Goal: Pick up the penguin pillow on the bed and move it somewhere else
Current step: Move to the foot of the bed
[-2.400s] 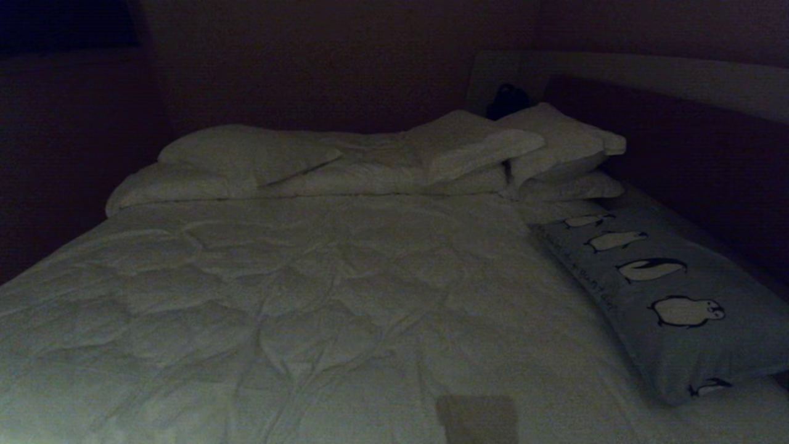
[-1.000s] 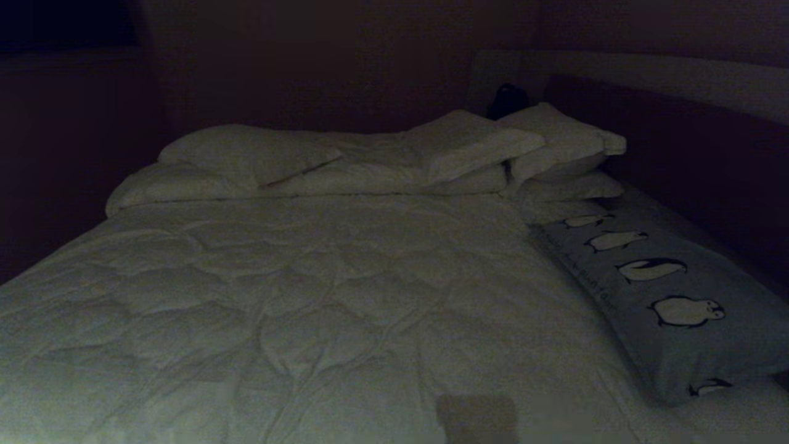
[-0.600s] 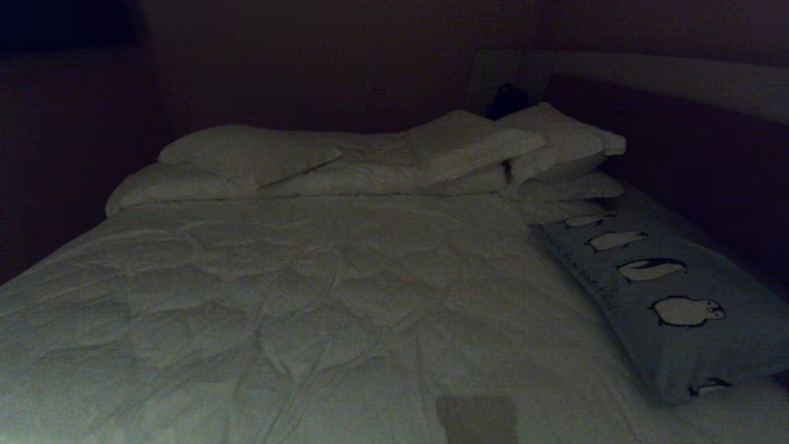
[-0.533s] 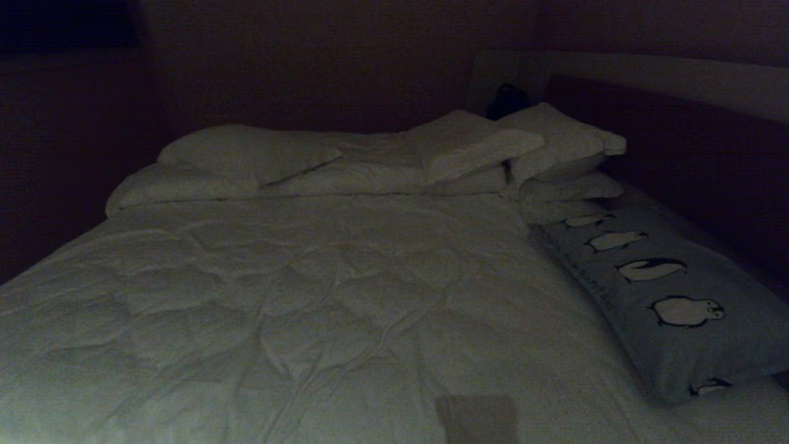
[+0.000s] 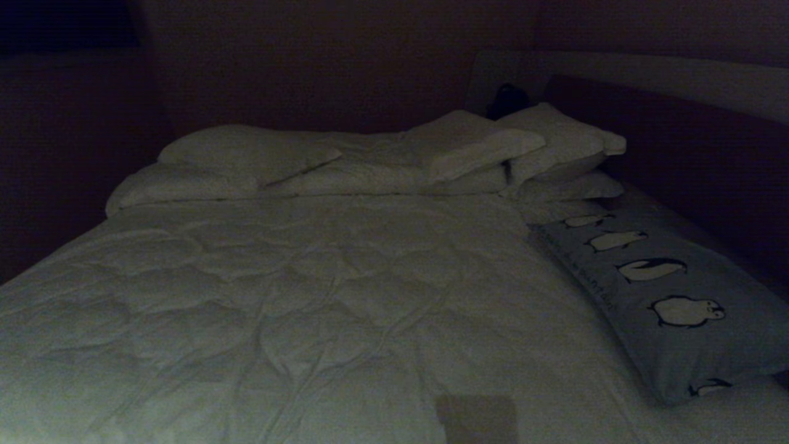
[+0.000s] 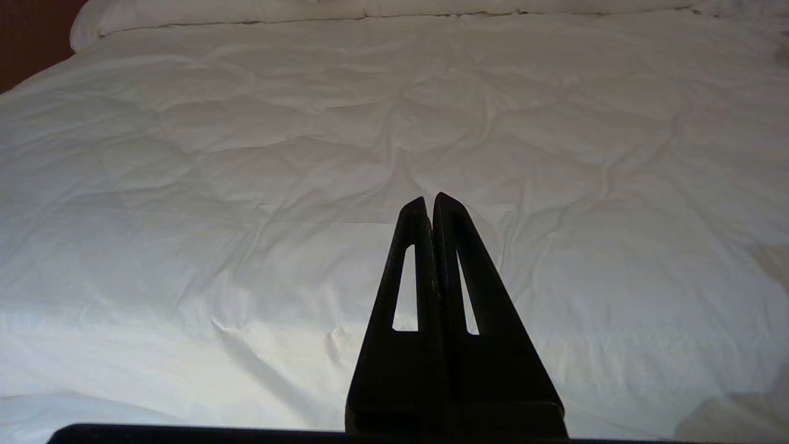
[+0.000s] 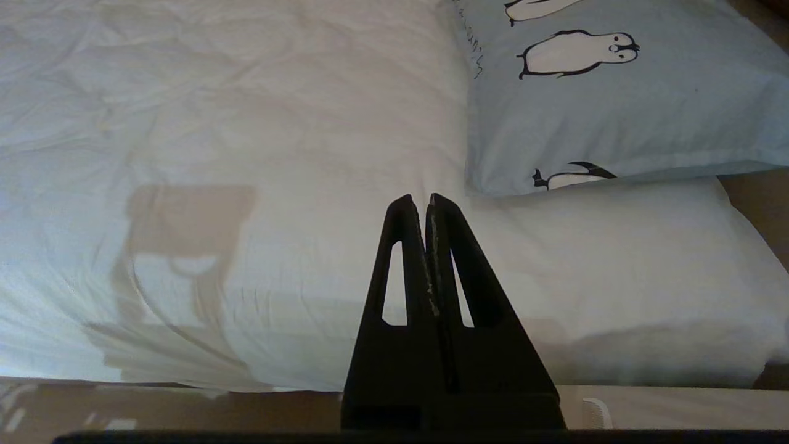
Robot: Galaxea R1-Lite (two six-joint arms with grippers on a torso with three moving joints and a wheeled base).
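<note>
nothing's started for you yet: the pillow (image 5: 653, 290) lies untouched at four o'clock on the bed (image 5: 320, 296), left gripper (image 6: 429, 200) and right gripper (image 7: 416, 200) both pinched closed and empty, so reach, grab and move all remain.

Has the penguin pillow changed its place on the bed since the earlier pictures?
No. The penguin pillow lies at the same spot beside the white pillows.

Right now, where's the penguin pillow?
In the head view the penguin pillow lies along the right side of the bed, beside the dark headboard, its far end near the stacked white pillows.
</note>
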